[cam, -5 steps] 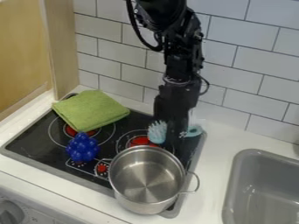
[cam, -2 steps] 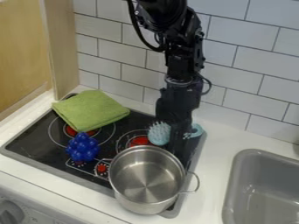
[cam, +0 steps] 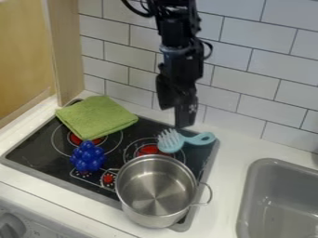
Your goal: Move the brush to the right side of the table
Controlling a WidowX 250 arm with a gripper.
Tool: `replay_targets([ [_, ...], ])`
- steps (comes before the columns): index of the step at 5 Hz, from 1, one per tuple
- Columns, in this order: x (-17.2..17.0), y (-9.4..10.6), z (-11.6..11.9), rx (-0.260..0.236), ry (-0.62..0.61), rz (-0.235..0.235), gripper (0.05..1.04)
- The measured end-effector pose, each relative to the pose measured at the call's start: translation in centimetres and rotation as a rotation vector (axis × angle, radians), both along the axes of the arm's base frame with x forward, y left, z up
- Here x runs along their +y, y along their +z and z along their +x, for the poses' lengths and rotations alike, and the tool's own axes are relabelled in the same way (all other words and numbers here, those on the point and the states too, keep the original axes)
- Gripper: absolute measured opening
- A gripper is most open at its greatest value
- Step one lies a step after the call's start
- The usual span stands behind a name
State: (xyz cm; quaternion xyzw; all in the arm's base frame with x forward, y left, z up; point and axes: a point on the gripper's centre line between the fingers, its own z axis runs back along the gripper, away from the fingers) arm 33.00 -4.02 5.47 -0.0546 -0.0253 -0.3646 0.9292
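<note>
Rising away from the light-blue brush with pale bristles and a looped handle (cam: 172, 144), the black two-finger gripper (cam: 183, 121) is now hanging higher and slightly to the left, uncovering the brush's middle, which it was masking a moment ago. Nearest me, a grey round knob (cam: 9, 226) is being cut off by the lower left corner. Just beyond, a round, shiny metal pot (cam: 155, 193) is standing upright on the black cooktop with red burner marks (cam: 40, 148), hiding part of its near right side. Off to the right, a grey rectangular sink (cam: 245, 195) is running out of view, so I am seeing only part of its basin. Left of the pot, a dark-blue knobbly cluster (cam: 88, 156) is sitting on the cooktop; I am not able to make out its material. Farther back, the brush is lying at the cooktop's far right corner, bristled head to the left, handle pointing right. Above it, the gripper is holding nothing that I am seeing, though I cannot tell whether it is spread or clenched. A folded green cloth (cam: 96, 117) is covering the far left corner, and the white tiled wall (cam: 255, 74) is standing behind everything.
</note>
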Motion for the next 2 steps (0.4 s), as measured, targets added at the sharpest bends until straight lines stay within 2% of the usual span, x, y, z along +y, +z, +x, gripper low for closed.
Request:
replay_targets([
  [1,0.3,2.9,0.4,-0.09,0.003,-0.012,0.999],
  [2,1.5,4.4,0.3,-0.124,0.035,-0.02,0.999],
])
